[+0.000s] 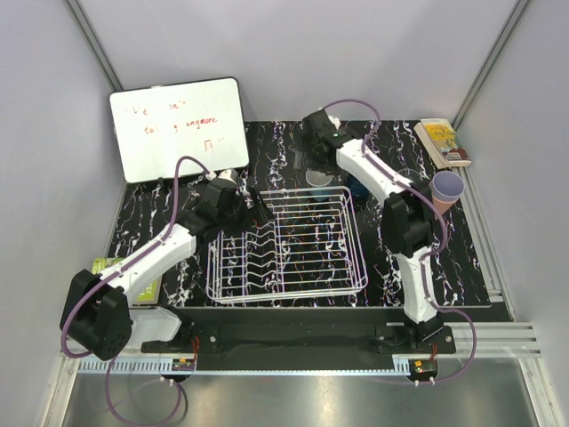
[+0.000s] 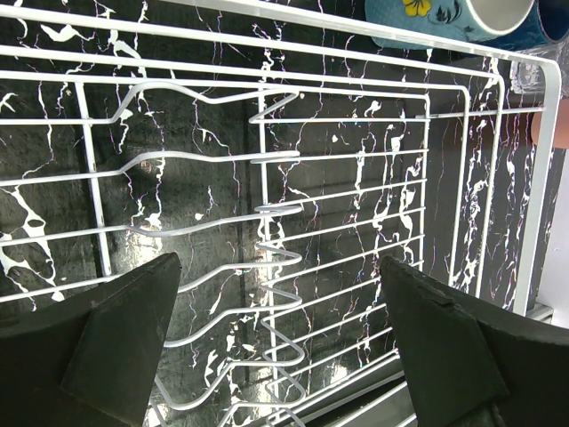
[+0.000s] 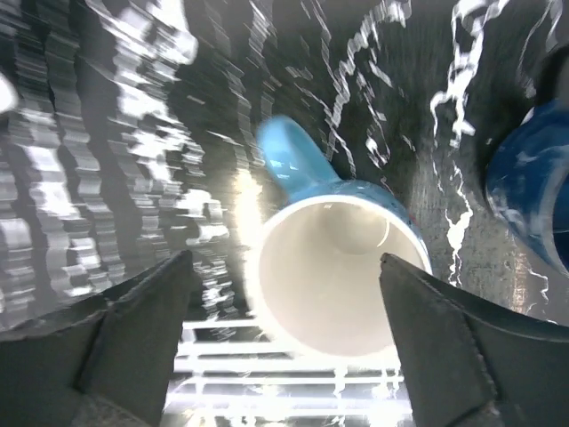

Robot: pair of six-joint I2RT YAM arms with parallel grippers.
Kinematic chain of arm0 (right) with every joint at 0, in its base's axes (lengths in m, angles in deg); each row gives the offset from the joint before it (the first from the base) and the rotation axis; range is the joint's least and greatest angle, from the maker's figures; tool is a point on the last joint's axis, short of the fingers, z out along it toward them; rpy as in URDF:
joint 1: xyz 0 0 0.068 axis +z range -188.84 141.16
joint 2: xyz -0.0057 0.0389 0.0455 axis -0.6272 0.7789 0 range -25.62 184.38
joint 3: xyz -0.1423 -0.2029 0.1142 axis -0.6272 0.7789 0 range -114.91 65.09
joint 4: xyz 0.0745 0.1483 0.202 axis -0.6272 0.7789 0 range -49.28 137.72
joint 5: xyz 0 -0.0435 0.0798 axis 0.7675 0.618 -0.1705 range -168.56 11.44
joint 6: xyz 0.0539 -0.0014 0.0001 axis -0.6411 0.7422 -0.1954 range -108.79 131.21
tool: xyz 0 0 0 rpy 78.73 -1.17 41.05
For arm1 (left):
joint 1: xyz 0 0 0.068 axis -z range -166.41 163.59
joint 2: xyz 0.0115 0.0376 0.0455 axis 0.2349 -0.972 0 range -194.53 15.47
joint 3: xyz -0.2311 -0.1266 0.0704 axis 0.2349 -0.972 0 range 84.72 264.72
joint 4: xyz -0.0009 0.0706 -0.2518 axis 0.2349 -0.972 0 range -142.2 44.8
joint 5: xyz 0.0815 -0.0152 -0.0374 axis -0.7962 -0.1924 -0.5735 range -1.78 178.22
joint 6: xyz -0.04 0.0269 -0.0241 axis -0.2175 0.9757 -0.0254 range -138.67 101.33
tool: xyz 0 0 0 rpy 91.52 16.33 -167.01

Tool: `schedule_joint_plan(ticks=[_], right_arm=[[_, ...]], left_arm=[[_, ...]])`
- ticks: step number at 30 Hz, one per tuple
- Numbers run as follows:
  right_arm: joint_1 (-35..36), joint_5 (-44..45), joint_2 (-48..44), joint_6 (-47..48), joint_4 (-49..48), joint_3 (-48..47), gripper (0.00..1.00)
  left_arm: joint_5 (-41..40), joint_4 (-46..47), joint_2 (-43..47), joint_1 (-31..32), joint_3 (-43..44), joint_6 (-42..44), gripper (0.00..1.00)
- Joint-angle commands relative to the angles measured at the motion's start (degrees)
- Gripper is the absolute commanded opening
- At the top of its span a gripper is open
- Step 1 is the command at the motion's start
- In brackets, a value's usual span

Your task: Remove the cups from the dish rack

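Note:
The white wire dish rack [image 1: 307,276] sits mid-table with no cup showing in it. It fills the left wrist view [image 2: 267,160]. My left gripper [image 1: 258,213] [image 2: 280,260] is open and empty above the rack's far left part. My right gripper [image 1: 315,160] [image 3: 284,260] is open behind the rack, its jaws framing a light blue mug [image 3: 338,267] [image 2: 427,20] without touching it. A dark blue cup [image 3: 529,196] [image 1: 357,188] stands beside the mug. A clear glass [image 1: 317,178] and a lavender cup [image 1: 447,189] stand on the table. A salmon edge [image 2: 553,124] shows outside the rack.
A whiteboard [image 1: 178,129] leans at the back left. A book [image 1: 443,142] lies at the back right. A green item [image 1: 108,265] lies by the left arm. Grey walls enclose the black marbled table [image 1: 462,258].

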Motion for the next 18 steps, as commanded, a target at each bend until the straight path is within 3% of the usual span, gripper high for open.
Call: schedule_joint_plan(ticks=[1, 7, 18], right_arm=[[-0.36, -0.85, -11.44, 0.73, -6.62, 1.66, 0.96], [-0.27, -0.94, -22.07, 1.35, -10.75, 8.85, 0.99], [7.54, 6.95, -56.41, 0.21, -22.44, 47.08, 1.00]], left_arm=[[-0.94, 1.21, -0.13, -0.01, 1.25, 0.94, 0.99], [-1.90, 0.51, 0.31, -0.01, 1.78, 1.99, 0.99], [-11.74, -4.32, 3.73, 2.18, 0.73, 5.77, 0.99]])
